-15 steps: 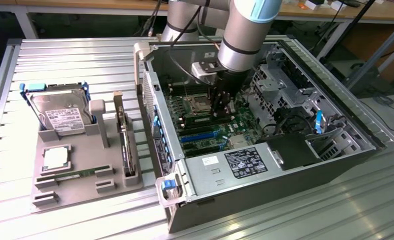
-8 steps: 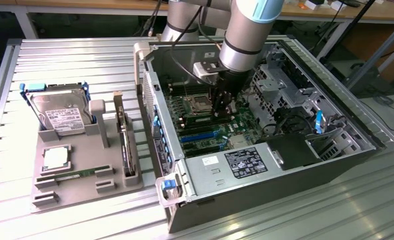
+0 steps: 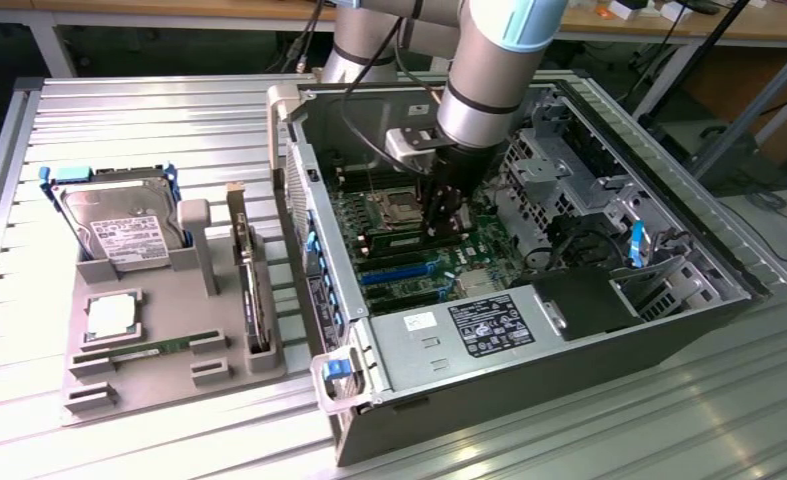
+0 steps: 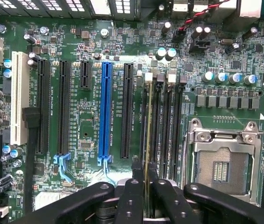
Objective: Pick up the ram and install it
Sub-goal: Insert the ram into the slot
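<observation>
Gripper (image 4: pixel 148 186) fingers pinch closed on the ram (image 4: pixel 149 116) - held edge-on along the black memory slots (image 4: pixel 163 126) - beside the CPU socket (image 4: pixel 223 163), inside the open computer case (image 3: pixel 567 390).

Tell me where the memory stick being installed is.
The stick is inside the computer case, exterior view's right, held by the hand at the slots beside the processor socket.

The table (image 3: pixel 126 110) was ribbed bare metal with a dull sheen. On its left, the tray (image 3: pixel 146 390) was matt grey plastic. The computer case (image 3: pixel 660 330) was grey sheet metal. Inside, the circuit board (image 4: pixel 94 70) looked glossy green, its long slot (image 4: pixel 106 112) smooth blue plastic, the socket frame (image 4: pixel 223 140) bright polished metal. The end effector (image 4: pixel 148 184) was matt black, and the ram (image 4: pixel 148 130) between its fingers showed a thin, greenish board edge.
</observation>
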`<state>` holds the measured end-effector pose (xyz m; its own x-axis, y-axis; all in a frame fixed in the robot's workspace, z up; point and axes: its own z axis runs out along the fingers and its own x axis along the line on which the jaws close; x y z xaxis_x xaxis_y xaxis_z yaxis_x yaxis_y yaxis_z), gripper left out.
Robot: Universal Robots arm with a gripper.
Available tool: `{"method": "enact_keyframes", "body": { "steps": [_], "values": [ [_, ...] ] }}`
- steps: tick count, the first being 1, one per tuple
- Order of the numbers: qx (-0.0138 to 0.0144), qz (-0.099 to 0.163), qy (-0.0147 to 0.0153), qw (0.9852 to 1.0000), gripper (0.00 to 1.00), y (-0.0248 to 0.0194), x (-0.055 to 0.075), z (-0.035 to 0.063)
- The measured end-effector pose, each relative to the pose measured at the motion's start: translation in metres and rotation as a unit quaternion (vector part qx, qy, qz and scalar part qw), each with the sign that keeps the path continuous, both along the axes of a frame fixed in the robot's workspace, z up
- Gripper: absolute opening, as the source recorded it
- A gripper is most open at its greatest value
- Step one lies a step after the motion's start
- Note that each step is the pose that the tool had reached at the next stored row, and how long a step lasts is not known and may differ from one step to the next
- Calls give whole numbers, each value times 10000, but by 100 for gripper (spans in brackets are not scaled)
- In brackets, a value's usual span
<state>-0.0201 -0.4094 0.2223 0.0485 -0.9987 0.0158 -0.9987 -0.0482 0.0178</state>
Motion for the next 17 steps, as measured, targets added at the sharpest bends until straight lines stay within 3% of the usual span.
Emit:
{"method": "enact_keyframes", "body": {
  "steps": [5,6,7,8,11,12,13,17],
  "values": [
    [0,0,-1,10000,15,0,0,-3],
    [0,0,0,10000,21,0,0,-3],
    [0,0,-1,10000,21,1,0,-1],
    [-1,0,0,10000,21,2,0,48],
    [-3,0,0,10000,20,3,0,372],
    [-31,0,-1,10000,10,25,0,485],
    [-75,0,0,10000,10,69,0,603],
    [-88,-1,48,9999,10,92,0,616]
  ]
}}
